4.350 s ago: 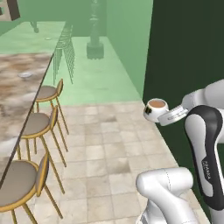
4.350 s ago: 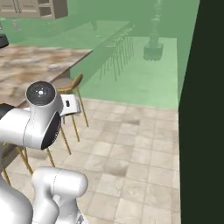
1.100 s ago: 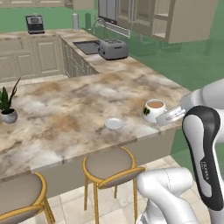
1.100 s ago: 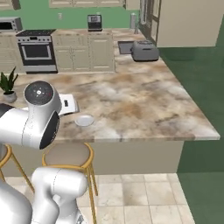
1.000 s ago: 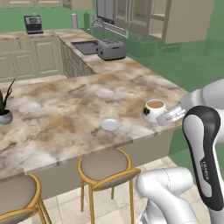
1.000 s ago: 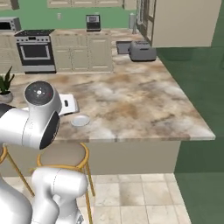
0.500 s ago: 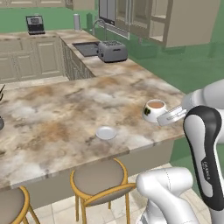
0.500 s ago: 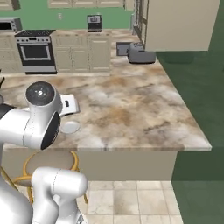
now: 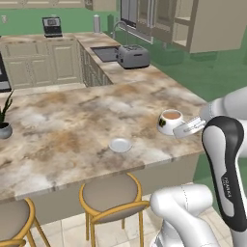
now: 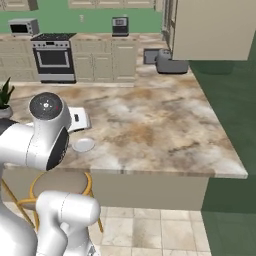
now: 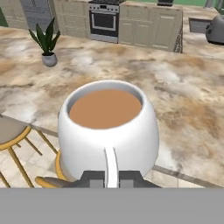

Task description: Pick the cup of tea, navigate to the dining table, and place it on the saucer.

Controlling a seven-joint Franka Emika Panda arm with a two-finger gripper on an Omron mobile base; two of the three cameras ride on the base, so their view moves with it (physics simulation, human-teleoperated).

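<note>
- Pincer [image 11: 111, 176] clamped on the thin handle of the cup [image 11: 108, 129], cup sitting right at the fingertips [image 11: 93, 177], upright, brown tea level inside.
- In the left base view, cup [image 9: 170, 121] held just over the near right part of the tabletop [image 9: 72, 130], at the end of the pincer [image 9: 185, 129] reaching in from the right.
- Whether cup floats or touches the stone: cannot tell.
- Saucer [image 9: 120, 144] bare on the tabletop, left of the cup and nearer the front edge, apart from it; seen also in the right base view [image 10: 83, 145] beside the arm.
- Two stools [image 9: 112, 195] tucked under the near edge.
- Potted plant [image 11: 47, 43] farther along the tabletop, to the left.
- Beyond, toaster [image 9: 131, 56] on the cream counter, sink [image 9: 104, 52] beside it, oven [image 10: 53, 58] on the far wall.
</note>
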